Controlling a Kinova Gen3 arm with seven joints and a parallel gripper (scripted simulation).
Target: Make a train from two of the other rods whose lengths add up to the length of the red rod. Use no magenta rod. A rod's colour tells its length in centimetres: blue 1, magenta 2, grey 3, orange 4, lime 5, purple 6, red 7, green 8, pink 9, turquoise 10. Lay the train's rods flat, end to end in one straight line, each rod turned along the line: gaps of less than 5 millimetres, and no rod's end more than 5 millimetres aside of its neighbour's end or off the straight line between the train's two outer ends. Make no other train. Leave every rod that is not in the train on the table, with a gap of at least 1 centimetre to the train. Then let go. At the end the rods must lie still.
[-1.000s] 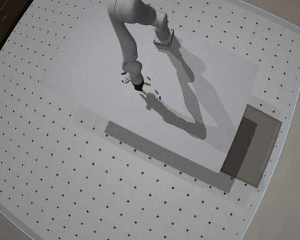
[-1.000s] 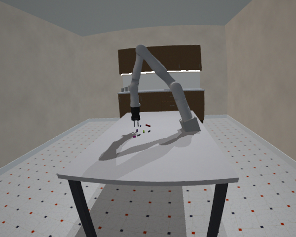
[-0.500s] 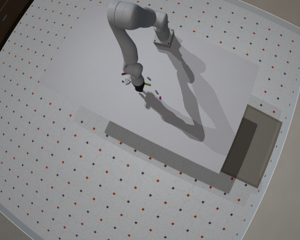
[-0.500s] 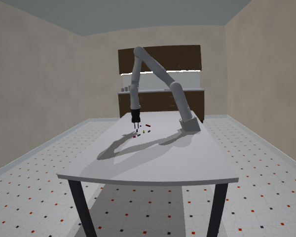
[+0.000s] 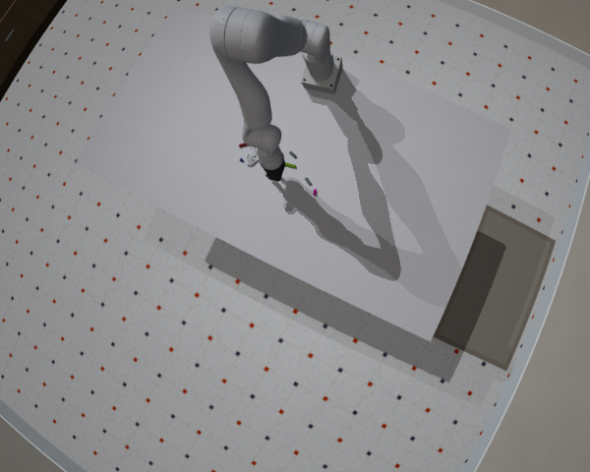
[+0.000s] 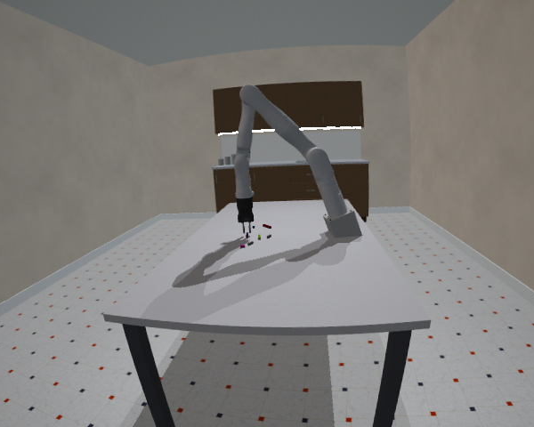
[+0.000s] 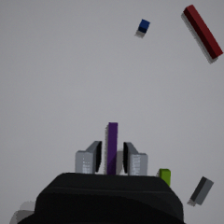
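In the wrist view a purple rod [image 7: 112, 148] lies flat on the table, pointing straight away from me. My gripper [image 7: 112, 152] hangs over its near part with one finger on each side and a small gap on both sides, so it is open and touches nothing. A small blue rod [image 7: 144, 25] lies further ahead, and the red rod [image 7: 202, 31] lies at the upper right. In the exterior view the gripper [image 6: 246, 227] points straight down just above the purple rod [image 6: 247, 235]. In the top view the gripper [image 5: 274, 176] hides the purple rod.
A lime rod [image 7: 164, 176] and a grey rod [image 7: 202, 189] lie close to my right finger. In the top view a second grey rod [image 5: 308, 180] and a magenta rod [image 5: 315, 192] lie beyond the lime rod [image 5: 290, 165]. The arm's base [image 5: 323, 81] stands at the far side of the table.
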